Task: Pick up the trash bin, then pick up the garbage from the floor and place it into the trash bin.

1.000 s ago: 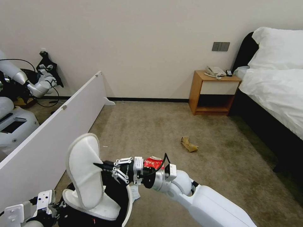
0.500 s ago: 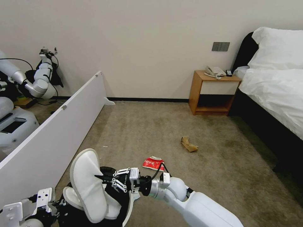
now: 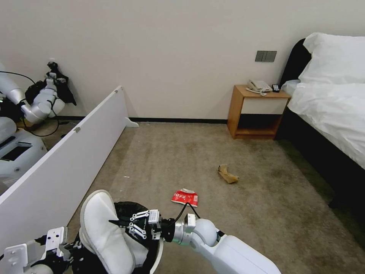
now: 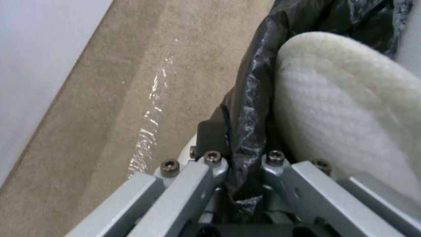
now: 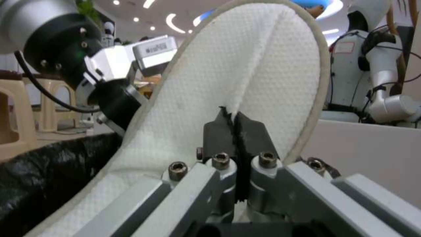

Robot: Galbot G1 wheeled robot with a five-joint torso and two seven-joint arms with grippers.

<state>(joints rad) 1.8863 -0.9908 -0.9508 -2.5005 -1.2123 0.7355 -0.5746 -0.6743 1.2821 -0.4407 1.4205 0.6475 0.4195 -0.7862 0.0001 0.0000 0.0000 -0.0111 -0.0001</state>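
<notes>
The trash bin (image 3: 131,208), lined with a black bag, is at the bottom left of the head view. My left gripper (image 3: 70,249) is shut on its bagged rim (image 4: 245,131). My right gripper (image 3: 116,221) is shut on a white slipper (image 3: 100,228), which stands on end and leans inside the bin's mouth. The right wrist view shows the black fingertips (image 5: 219,131) pinching the slipper's fabric (image 5: 250,62), with the black bag (image 5: 52,158) beside it. On the floor (image 3: 266,198) lie a red snack packet (image 3: 185,197) and a crumpled brown paper bag (image 3: 227,174).
A long white partition board (image 3: 76,152) runs along my left, with another robot (image 3: 23,114) behind it. A wooden nightstand (image 3: 258,112) stands against the far wall. A bed (image 3: 330,110) with a dark base fills the right side.
My right gripper has come down and toward me with the slipper, lowering it from above the bin into the bin's mouth. The red packet is now uncovered on the carpet.
</notes>
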